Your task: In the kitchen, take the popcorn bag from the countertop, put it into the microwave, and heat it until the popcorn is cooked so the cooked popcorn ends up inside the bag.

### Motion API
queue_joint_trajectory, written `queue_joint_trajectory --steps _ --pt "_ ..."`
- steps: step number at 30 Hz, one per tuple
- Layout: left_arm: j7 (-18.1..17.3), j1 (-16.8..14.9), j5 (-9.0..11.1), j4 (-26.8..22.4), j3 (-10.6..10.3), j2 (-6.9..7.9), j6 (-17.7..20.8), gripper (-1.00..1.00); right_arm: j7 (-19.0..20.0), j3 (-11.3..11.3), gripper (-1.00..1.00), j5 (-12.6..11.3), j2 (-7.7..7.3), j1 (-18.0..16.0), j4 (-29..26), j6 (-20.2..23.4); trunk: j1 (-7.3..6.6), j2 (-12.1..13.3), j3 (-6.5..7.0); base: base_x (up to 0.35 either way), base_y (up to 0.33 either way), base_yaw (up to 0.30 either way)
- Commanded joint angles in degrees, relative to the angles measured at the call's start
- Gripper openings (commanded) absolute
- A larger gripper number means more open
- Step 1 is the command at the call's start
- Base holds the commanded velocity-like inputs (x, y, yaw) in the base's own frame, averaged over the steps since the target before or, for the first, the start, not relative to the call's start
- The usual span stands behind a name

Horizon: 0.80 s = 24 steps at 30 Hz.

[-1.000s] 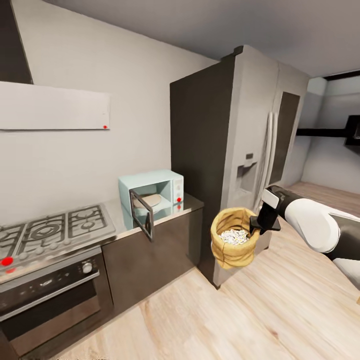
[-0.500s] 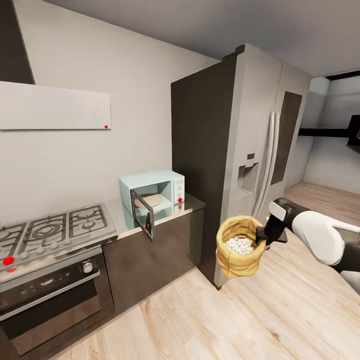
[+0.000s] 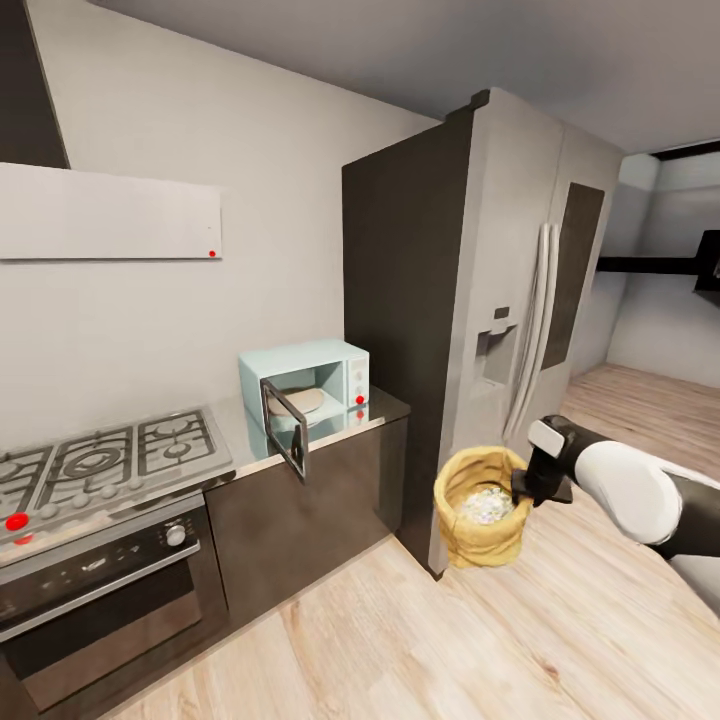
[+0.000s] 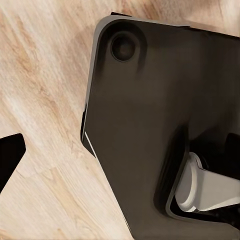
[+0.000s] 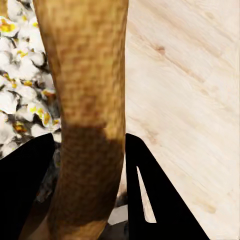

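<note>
The right gripper (image 3: 522, 487) pinches the rolled rim of the popcorn bag (image 3: 480, 508), one dark finger inside the mouth and one outside, so the sack hangs in the air above the wooden floor (image 3: 560, 640), in front of the tall fridge (image 3: 500, 300); in the right wrist view the fingers (image 5: 150, 195) flank the thick tan rim (image 5: 90, 115), and their bases are cut off by the frame's edge; just past the inner finger lies the popcorn (image 5: 20, 95), puffed white with yellow flecks, part of the heap hidden behind the rim and in shadow; well away from the fingers, the microwave (image 3: 305, 384) stands on the countertop (image 3: 235, 440) with its door (image 3: 282, 430) swung open and a pale plate inside, partly masked by that door; the left gripper's state I cannot tell; its wrist view gives a dark robot base panel (image 4: 150, 120) over floorboards and a black shape cut off at the edge, too little to name.
</note>
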Motion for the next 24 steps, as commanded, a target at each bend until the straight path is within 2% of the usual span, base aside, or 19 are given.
queue_joint_trajectory --steps 1,3,5,6,7,9,10,13,14,17,19,20,21,23,24 --pt "0.0 0.0 0.0 -0.1 0.2 -0.01 -0.1 1.00 -3.0 -3.4 -1.00 0.0 -0.02 0.0 0.1 -0.2 0.02 0.0 -0.01 0.000 0.000 0.000" --pt "0.0 0.0 0.0 -0.1 0.2 -0.01 -0.1 1.00 -9.9 -8.7 -1.00 0.0 -0.02 0.0 0.1 -3.5 0.02 0.0 -0.01 0.000 0.000 0.000" --pt "0.0 0.0 0.0 -0.1 0.2 -0.01 -0.1 1.00 -14.2 -11.8 -1.00 0.0 0.02 0.0 0.2 -6.2 0.02 0.0 -0.01 0.000 0.000 0.000" --pt "0.0 0.0 0.0 -0.1 0.2 -0.01 -0.1 1.00 -17.2 -14.6 -1.00 0.0 0.15 0.0 0.2 -7.6 0.02 0.0 -0.01 0.000 0.000 0.000" --pt "0.0 0.0 0.0 -0.1 0.2 -0.01 -0.1 1.00 -18.8 -16.6 -1.00 0.0 0.25 0.0 0.2 -8.1 0.02 0.0 -0.01 0.000 0.000 0.000" --pt "0.0 0.0 0.0 -0.1 0.2 -0.01 -0.1 1.00 -21.8 -22.6 -1.00 0.0 0.42 0.1 0.2 -8.8 0.02 0.0 -0.01 0.000 0.000 0.000" --pt "0.0 0.0 0.0 -0.1 0.2 -0.01 -0.1 1.00 -23.1 -24.4 -1.00 0.0 0.49 0.2 0.2 -9.0 0.02 0.0 -0.01 0.000 0.000 0.000" --pt "0.0 0.0 0.0 -0.1 0.2 -0.01 -0.1 1.00 -25.2 -26.1 -1.00 0.0 1.02 0.3 0.2 -9.7 0.02 0.0 -0.01 0.000 0.000 0.000" --pt "0.0 0.0 0.0 -0.1 0.2 -0.01 -0.1 1.00 -25.7 -26.3 -1.00 0.0 1.16 0.3 0.2 -11.5 0.02 0.0 -0.01 0.000 0.000 0.000" --pt "0.0 0.0 0.0 -0.1 0.2 -0.01 -0.1 1.00 -26.2 -26.5 -1.00 -0.1 1.62 0.4 0.2 -14.0 0.02 0.0 -0.01 0.000 0.000 0.000" --pt "0.0 0.0 0.0 -0.1 0.2 -0.01 -0.1 1.00 -26.5 -27.9 -1.00 -0.1 2.36 0.6 0.2 -14.7 0.02 0.0 -0.01 0.000 0.000 0.000" --pt "0.0 0.0 0.0 -0.1 0.2 -0.01 -0.1 1.00 -26.8 -29.1 -1.00 -0.1 2.51 0.7 0.2 -15.0 0.02 0.0 -0.01 0.000 0.000 0.000" --pt "0.0 0.0 0.0 -0.1 0.2 -0.01 -0.1 1.00 -28.5 -33.0 -1.00 -0.1 2.96 0.9 0.2 -17.1 0.02 0.0 -0.01 0.000 0.000 0.000" --pt "0.0 0.0 0.0 -0.1 0.2 -0.01 -0.1 1.00 -31.7 -35.9 -1.00 -0.1 3.65 1.0 0.2 -21.4 0.02 0.0 -0.01 0.000 0.000 0.000" --pt "0.0 0.0 0.0 -0.1 0.2 -0.01 -0.1 1.00 -32.8 -36.5 -1.00 -0.1 3.82 1.0 0.2 -22.9 0.02 0.0 -0.01 0.000 0.000 0.000"
